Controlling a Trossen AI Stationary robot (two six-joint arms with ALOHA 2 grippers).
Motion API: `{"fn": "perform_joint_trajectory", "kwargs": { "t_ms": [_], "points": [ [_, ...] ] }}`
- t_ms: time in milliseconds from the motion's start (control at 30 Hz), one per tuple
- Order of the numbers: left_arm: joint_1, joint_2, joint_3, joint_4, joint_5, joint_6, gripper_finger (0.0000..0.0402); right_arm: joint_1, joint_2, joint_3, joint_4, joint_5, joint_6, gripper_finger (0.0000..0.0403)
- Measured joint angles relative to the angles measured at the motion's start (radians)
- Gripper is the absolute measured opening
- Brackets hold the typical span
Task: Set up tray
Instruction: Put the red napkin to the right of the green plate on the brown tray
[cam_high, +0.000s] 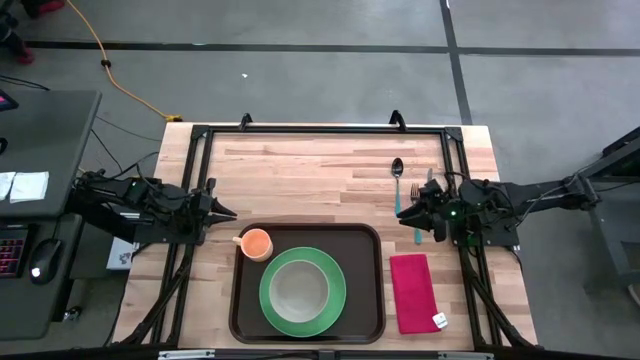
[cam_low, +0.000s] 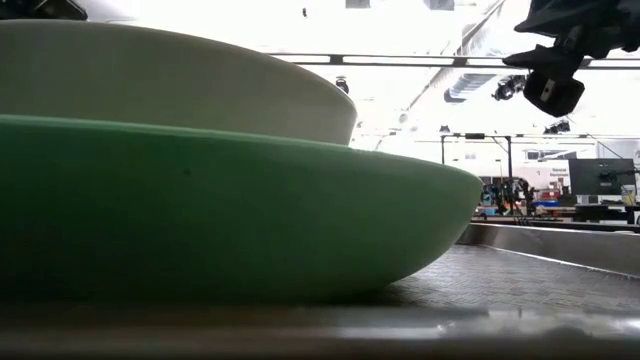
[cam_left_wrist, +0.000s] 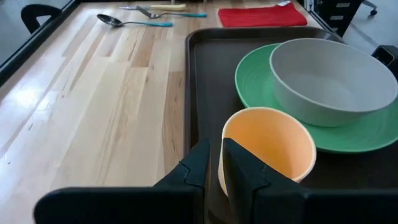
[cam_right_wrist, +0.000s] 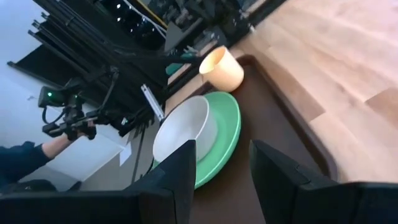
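High view: the tray (cam_high: 375, 290) sits at the table's near edge between my arms. My left gripper (cam_high: 226, 212) hovers nearly closed and empty beside the orange cup (cam_high: 256, 243); my right gripper (cam_high: 410, 213) hangs parted, empty.

A dark brown tray (cam_high: 310, 330) is seen at the near edge of the wooden desk (cam_high: 300, 170). On it a green plate (cam_high: 303, 292) carries a pale bowl (cam_high: 298, 288), and an orange cup (cam_high: 255, 243) sits at its far left corner. A red napkin (cam_high: 414, 291) lies just right of the tray. A spoon (cam_high: 397, 180) and fork (cam_high: 415, 197) lie beyond it, beside the right gripper (cam_high: 412, 214). The left gripper (cam_high: 225, 212) is held near the cup.
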Motion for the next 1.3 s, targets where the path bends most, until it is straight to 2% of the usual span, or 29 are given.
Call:
{"fn": "perform_joint_trajectory", "kwargs": {
  "t_ms": [567,867,1300],
  "points": [
    [0.0,0.0,0.0,-0.063,-0.002,-0.023,0.0074,0.014,0.135,0.04,0.056,-0.192,0.182,0.0129],
    [0.0,0.0,0.0,-0.06,-0.002,-0.023,0.0074,0.147,0.231,0.104,0.005,-0.206,0.339,0.0129],
    [0.0,0.0,0.0,-0.056,-0.012,-0.019,0.0074,0.346,0.405,0.151,0.005,-0.196,0.662,0.0129]
  ]
}}
